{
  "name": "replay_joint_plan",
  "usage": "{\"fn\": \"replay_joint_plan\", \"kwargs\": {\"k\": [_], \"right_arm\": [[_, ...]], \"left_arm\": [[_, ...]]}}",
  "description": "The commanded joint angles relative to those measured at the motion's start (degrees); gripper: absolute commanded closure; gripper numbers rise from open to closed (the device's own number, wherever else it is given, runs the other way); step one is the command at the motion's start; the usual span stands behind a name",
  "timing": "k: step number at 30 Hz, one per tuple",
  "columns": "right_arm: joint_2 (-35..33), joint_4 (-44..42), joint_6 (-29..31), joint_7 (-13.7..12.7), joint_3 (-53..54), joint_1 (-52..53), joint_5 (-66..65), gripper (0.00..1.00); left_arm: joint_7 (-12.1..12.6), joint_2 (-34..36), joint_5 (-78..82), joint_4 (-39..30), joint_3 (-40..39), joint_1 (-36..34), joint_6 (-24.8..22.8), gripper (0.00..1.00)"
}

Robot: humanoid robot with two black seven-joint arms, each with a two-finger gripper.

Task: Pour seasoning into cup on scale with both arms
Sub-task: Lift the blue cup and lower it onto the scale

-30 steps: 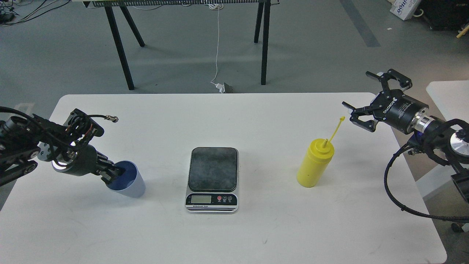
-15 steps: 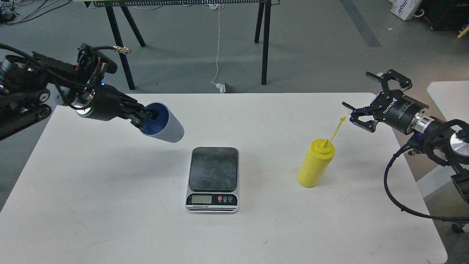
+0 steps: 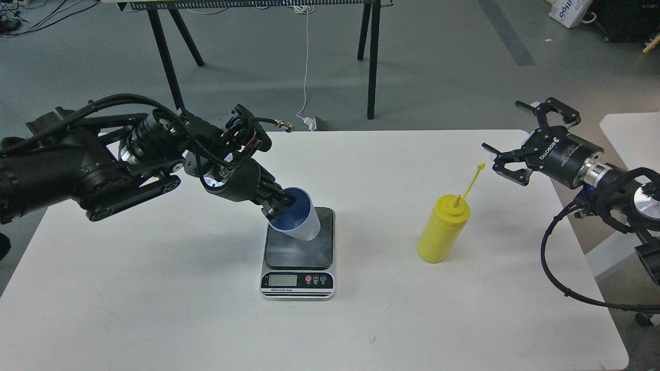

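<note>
My left gripper point(image 3: 277, 204) is shut on the rim of the pale blue cup point(image 3: 299, 221), one finger inside it. The cup is tilted, its mouth facing me, over the back of the scale point(image 3: 299, 257); I cannot tell if its base touches the dark platform. The yellow seasoning bottle point(image 3: 442, 230) stands upright on the table right of the scale, its cap strap sticking up. My right gripper point(image 3: 521, 141) is open and empty above the table's far right, beyond the bottle.
The white table point(image 3: 154, 309) holds only these things. A black-legged stand point(image 3: 372, 62) and a white cable are on the floor behind it. Another white surface point(image 3: 631, 136) is at the far right.
My left arm swung the cup right and up, from above the table's far left to over the scale. The right arm and the bottle have not moved.
</note>
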Motion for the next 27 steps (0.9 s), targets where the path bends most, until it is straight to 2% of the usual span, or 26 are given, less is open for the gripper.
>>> {"fn": "replay_joint_plan", "kwargs": {"k": [1, 11, 16, 20, 22, 27], "right_arm": [[-0.01, 0.0, 0.0, 0.0, -0.01, -0.08, 0.0, 0.01], [-0.1, 0.08, 0.0, 0.0, 0.08, -0.52, 0.0, 0.01], [-0.1, 0.08, 0.0, 0.0, 0.08, -0.96, 0.0, 0.01], [-0.1, 0.08, 0.0, 0.0, 0.08, -1.13, 0.0, 0.01], [-0.1, 0.08, 0.0, 0.0, 0.08, -1.4, 0.0, 0.01], [-0.1, 0.08, 0.0, 0.0, 0.34, -1.75, 0.0, 0.01]], "left_arm": [[0.0, -0.42, 0.53, 0.8, -0.02, 0.52, 0.0, 0.93], [0.0, 0.11, 1.67, 0.71, -0.02, 1.31, 0.0, 0.92], [0.0, 0.55, 0.88, 0.19, -0.02, 1.13, 0.0, 0.86], [0.0, 0.46, 0.35, 0.01, -0.19, 1.04, 0.0, 0.72], [0.0, 0.46, 0.35, -0.08, -0.46, 0.96, 0.0, 0.4], [0.0, 0.29, 0.26, -0.08, -0.63, 1.04, 0.0, 0.35]]}}
